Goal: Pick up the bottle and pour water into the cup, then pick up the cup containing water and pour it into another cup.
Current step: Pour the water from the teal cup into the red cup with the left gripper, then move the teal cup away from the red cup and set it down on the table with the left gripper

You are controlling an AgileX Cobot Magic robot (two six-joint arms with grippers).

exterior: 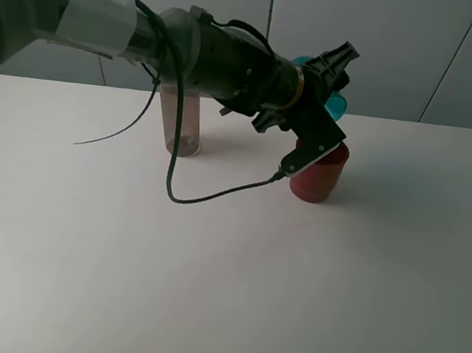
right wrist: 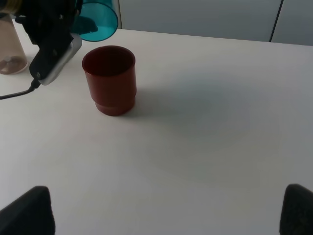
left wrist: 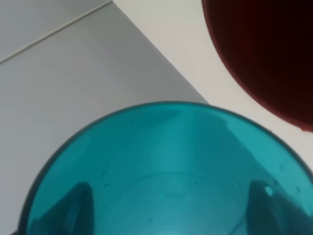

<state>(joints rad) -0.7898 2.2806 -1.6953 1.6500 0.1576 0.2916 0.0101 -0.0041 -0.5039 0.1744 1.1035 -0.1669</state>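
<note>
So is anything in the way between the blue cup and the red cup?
Nothing visible is. The left end effector holds the teal cup tipped up near the red cup, whose open mouth is uncovered. The bottle stands off to the side.

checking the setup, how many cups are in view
2: the teal cup held tipped in the left gripper above the table, and the red cup standing below it. None seem hidden.

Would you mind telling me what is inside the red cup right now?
The red cup stands upright; its visible inner wall looks dark and bare. Its bottom is hidden by the rim, so water there cannot be told. The teal cup is tilted beside it.
</note>
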